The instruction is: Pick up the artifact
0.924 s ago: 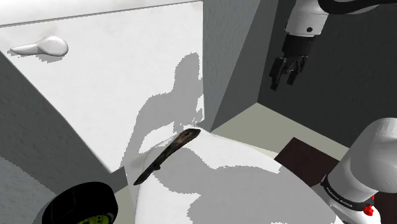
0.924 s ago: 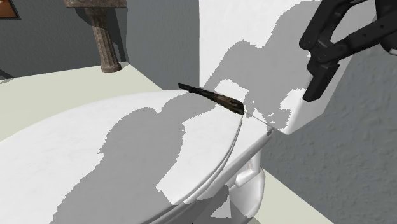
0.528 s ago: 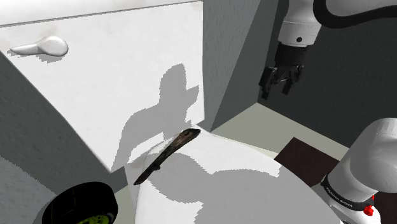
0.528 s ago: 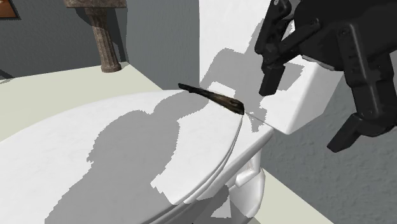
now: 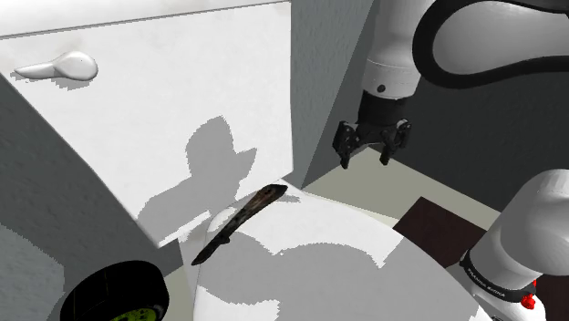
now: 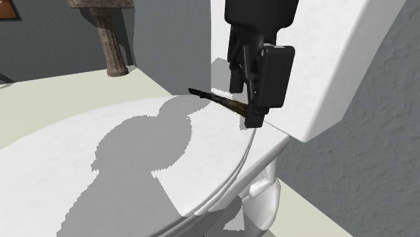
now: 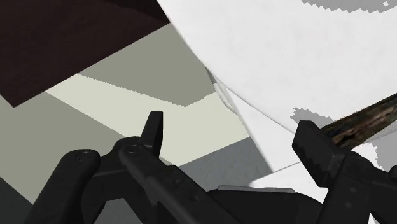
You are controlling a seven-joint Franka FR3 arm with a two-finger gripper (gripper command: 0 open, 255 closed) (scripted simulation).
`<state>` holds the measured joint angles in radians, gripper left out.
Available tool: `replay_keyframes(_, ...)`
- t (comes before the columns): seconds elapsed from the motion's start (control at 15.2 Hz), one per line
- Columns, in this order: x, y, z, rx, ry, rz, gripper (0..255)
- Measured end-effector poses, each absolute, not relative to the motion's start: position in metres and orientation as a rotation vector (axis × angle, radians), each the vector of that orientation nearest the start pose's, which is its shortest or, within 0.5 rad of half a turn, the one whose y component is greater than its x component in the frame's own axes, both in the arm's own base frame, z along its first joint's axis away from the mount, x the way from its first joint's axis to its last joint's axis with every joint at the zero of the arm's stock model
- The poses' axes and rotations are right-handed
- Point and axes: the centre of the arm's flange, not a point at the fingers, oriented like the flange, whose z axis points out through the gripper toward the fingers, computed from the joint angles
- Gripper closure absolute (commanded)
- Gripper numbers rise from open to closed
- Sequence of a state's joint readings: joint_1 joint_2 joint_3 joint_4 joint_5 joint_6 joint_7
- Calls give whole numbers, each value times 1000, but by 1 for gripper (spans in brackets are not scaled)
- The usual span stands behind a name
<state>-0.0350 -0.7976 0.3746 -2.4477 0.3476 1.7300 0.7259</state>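
Pincer (image 5: 366, 160), now lower and nearer than before, hangs wide open and empty, lining up on the dark artifact (image 5: 239, 223) lying flat on the toilet lid (image 5: 365, 264).

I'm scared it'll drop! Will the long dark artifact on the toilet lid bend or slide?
Probably stiff: the artifact lies nearly straight like a thin blade. It may slide, since the toilet lid looks smooth and curved. Long and narrow, it could tilt if the tool grabs one end.

Shoulder view high above toilet lid (image 5: 328, 223), second exterior low alongside, wrist close, all sharing artifact (image 5: 242, 222).
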Motion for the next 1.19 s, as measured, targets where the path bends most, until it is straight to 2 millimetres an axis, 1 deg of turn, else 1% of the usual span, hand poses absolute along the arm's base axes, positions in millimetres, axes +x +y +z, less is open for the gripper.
replay_keyframes(0.26,308,211,535,-2893,1003,-19,0)
replay_keyframes(0.4,322,237,528,-2865,1099,-22,0)
replay_keyframes(0.59,334,273,512,-2818,1244,-28,0)
replay_keyframes(0.73,351,297,510,-2782,1337,-32,0)
replay_keyframes(0.92,370,331,494,-2725,1476,-37,0)
replay_keyframes(1.19,404,370,479,-2641,1657,-32,0)
